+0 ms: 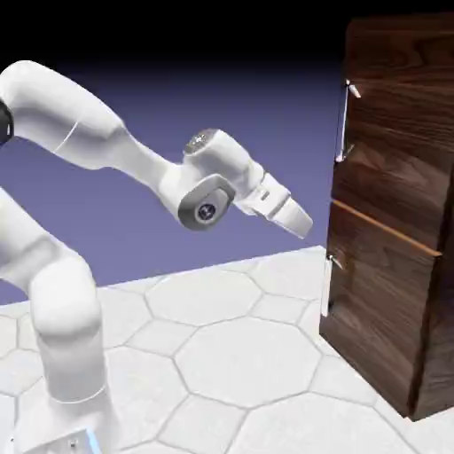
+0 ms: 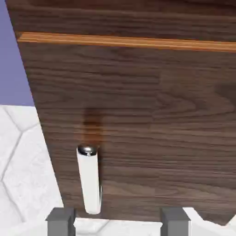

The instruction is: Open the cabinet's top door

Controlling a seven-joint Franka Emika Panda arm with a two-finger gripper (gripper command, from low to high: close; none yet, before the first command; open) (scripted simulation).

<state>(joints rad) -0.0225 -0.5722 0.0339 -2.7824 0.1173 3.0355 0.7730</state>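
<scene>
The cabinet stands tall and dark at the exterior view's right. Its top door lies flush and carries a slim silver handle on its left edge. My gripper hangs in the air left of the cabinet, lower than that handle, near the orange seam between the doors. In the hand view the gripper is open, its two grey fingertips apart with nothing between them. That view shows only the top door's bottom strip above the orange edge.
The lower door fills most of the hand view, with its short silver handle ahead of the left fingertip. The same handle sits low on the cabinet's front. White hexagon-patterned floor spreads below the arm.
</scene>
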